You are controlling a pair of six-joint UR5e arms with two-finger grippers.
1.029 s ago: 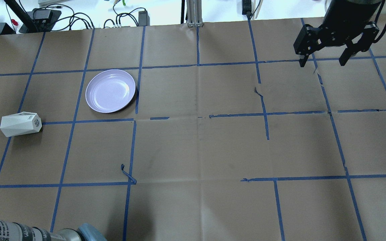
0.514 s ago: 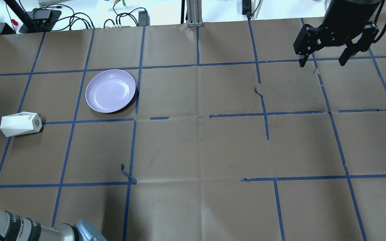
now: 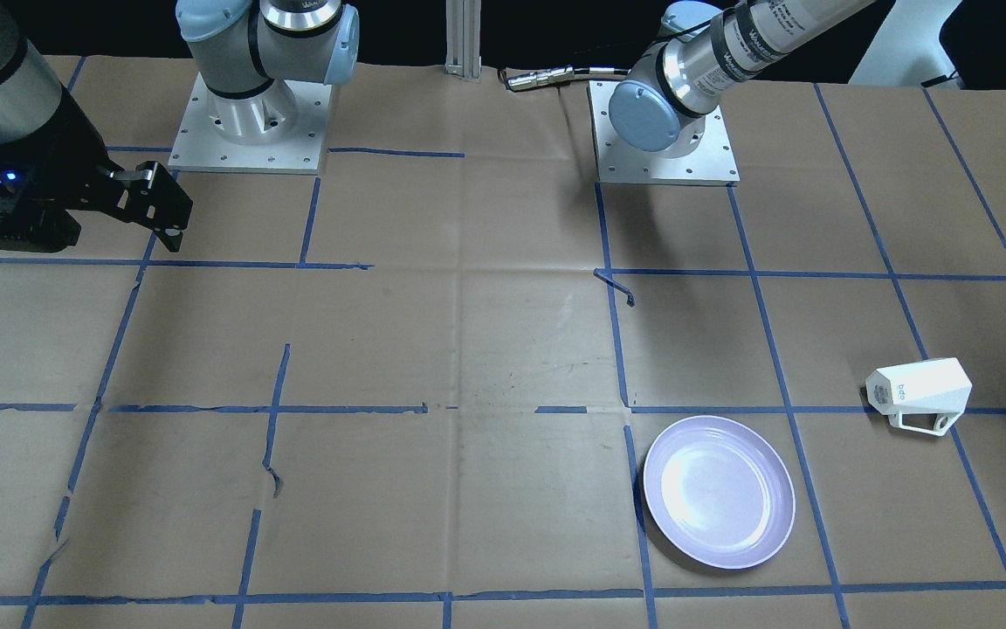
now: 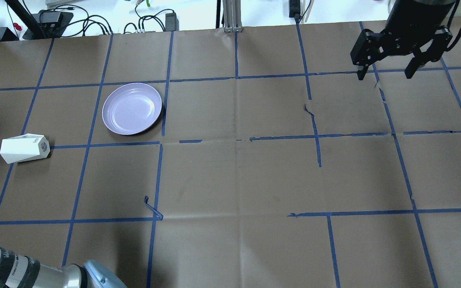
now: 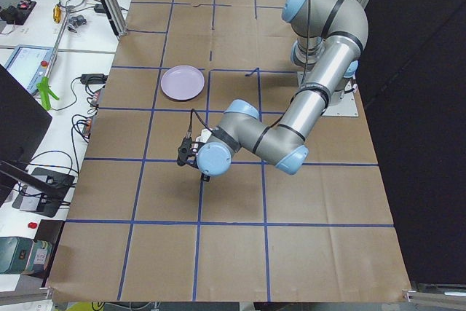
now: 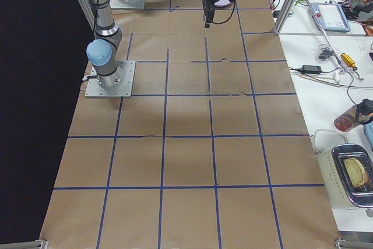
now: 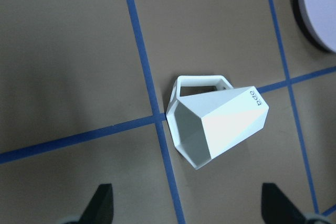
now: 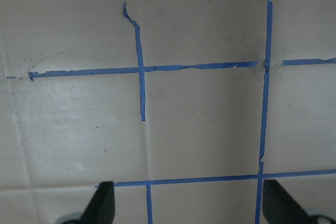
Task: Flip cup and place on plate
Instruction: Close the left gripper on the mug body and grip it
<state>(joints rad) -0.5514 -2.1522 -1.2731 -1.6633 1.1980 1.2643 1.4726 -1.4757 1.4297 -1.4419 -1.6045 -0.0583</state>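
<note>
Shifted slightly since a second back: the left arm (image 4: 34, 274) at the overhead view's lower edge, with the cup (image 4: 24, 149) lying on its side on the surface (image 4: 234, 180), well apart from the plate (image 4: 132, 108). Left pincer (image 7: 189, 208) spread wide and empty above the cup; right pincer (image 4: 385, 69) likewise spread, holding nothing, far off. Probably light, stiff, slick and chip-prone, so best pinched across two opposite flat facets mid-body, clear of the thin handle (image 7: 202, 82).
</note>
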